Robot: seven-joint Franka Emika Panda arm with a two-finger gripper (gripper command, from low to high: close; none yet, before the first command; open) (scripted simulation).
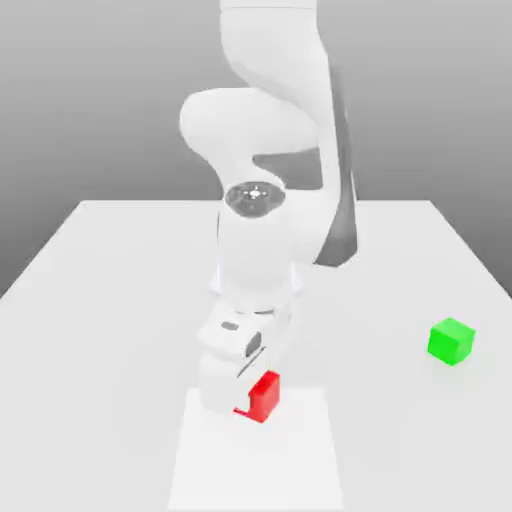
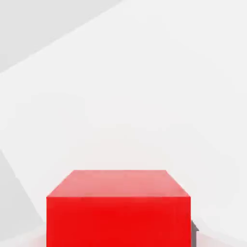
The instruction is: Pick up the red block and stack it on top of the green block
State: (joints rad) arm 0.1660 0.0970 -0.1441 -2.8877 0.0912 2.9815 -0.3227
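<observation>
1. As the exterior view has it, the gripper (image 1: 248,402) is down at the red block (image 1: 265,396), low in the middle of the scene.
2. Gripper state: can't tell how wide it stands, or whether it has hold of the block. White hand housing covers the block's side toward the exterior view's left; only a thin red strip shows along the bottom there.
3. Red block, hand view: top face plus one side face visible, edges straight, no tilt that I can read. Small dark grey piece (image 2: 194,234) right beside it, too little showing to name.
4. Red block sits by the far edge of a bright white rectangular patch (image 1: 258,465) on the pale table (image 1: 400,440). Contact with the surface: can't tell.
5. Green block (image 1: 451,341) is on the table toward the exterior view's right, well apart from the red one and farther back. Upright, turned so a vertical edge faces the camera.
6. Main obstruction is the arm (image 1: 255,240): white links, dark joint parts, hanging over the middle and blocking the table behind it.
7. Behind the table's far edge: plain grey backdrop (image 1: 90,100).
</observation>
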